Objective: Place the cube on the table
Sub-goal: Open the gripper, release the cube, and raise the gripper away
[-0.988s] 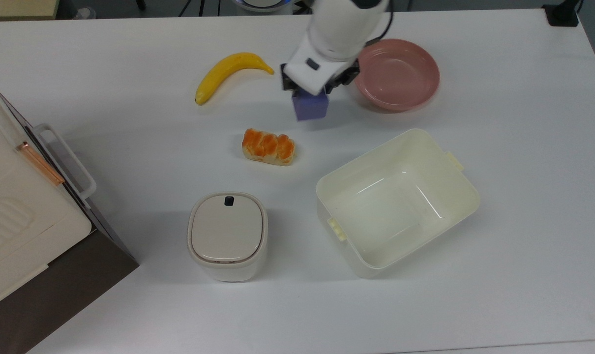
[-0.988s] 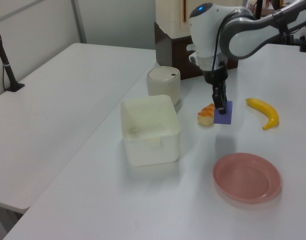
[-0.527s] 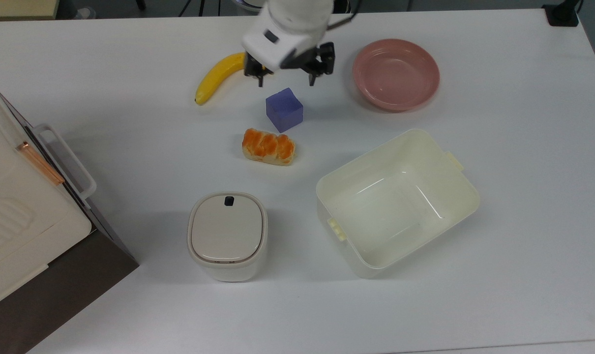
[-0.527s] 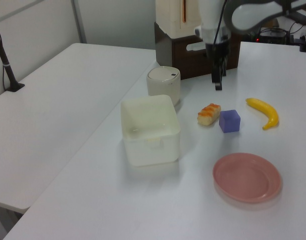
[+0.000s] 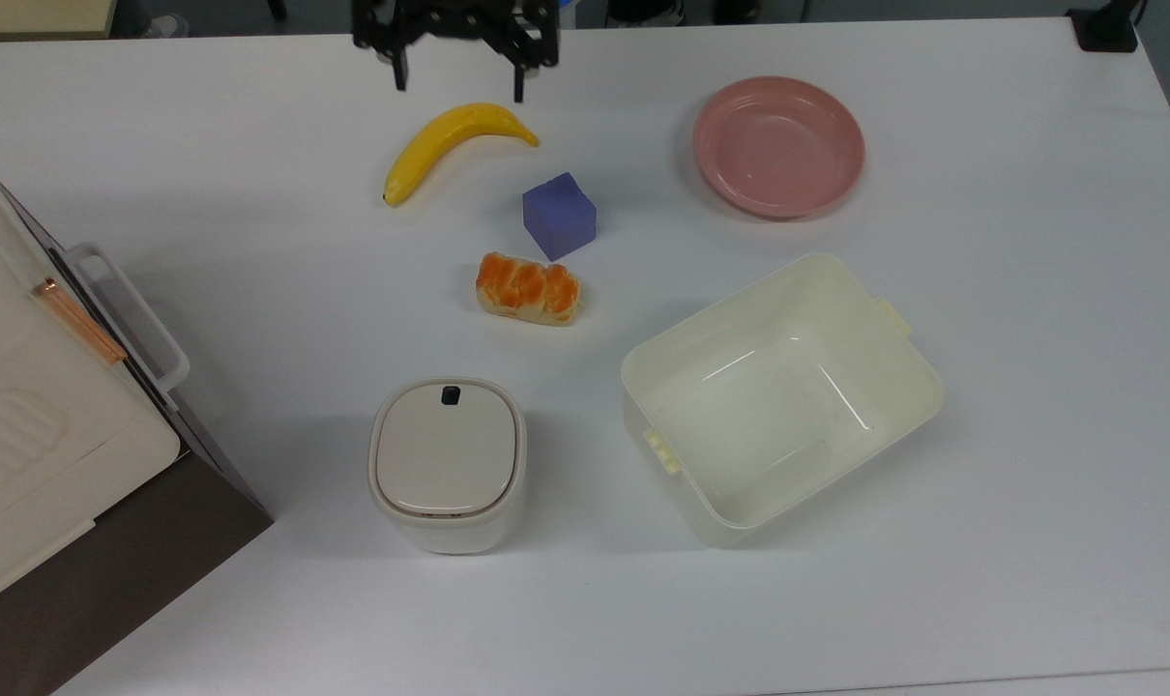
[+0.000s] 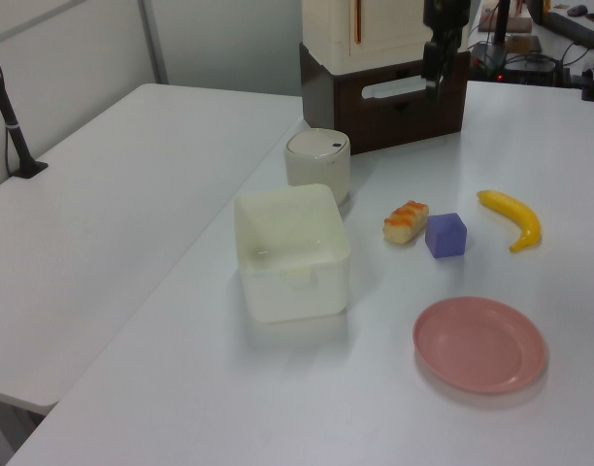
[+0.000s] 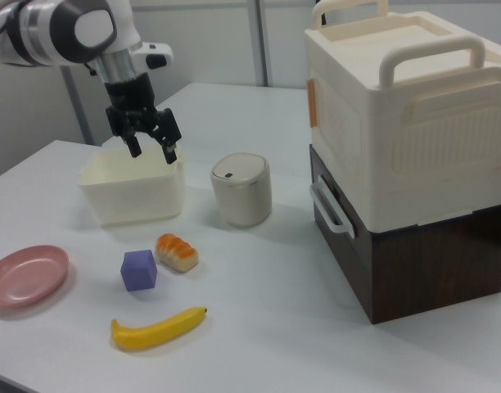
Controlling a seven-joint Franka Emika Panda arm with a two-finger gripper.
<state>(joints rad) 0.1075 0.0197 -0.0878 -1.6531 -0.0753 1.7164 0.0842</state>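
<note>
Hanging above the desk [image 5: 981, 580] with nothing between its fingers, the pincer [image 5: 457, 79] stands spread wide, both dark fingertips pointing down. In the top view it sits at the upper edge, over the far strip of the desk; in the right view [image 7: 151, 149] it is raised clear of everything, in front of the tub.

Nearest to the pincer is the banana [image 5: 453, 143], lying on the desk just below the fingertips in the top view, apart from them. Next out from the pincer, lower and toward the top view's right, the cube [image 5: 559, 216] rests flat on the desk, free of any grip. It sits between the banana and the bread roll [image 5: 528, 288], near the roll, with a thin gap visible in the left view [image 6: 445, 235]. In the right view the cube [image 7: 139, 270] stands well below the pincer, with the roll just to the right view's right of it.

The pink plate [image 5: 778, 145] lies farther off toward the top view's right of the pincer, empty. Beyond the roll, farther still from the pincer, the cream tub [image 5: 909, 387] sits open and empty, and the small lidded bin [image 5: 447, 464] stands to the top view's left of it. Farthest, at the top view's left edge, is a cream box with handles [image 7: 402, 115] stacked on a dark brown box [image 7: 431, 262].
</note>
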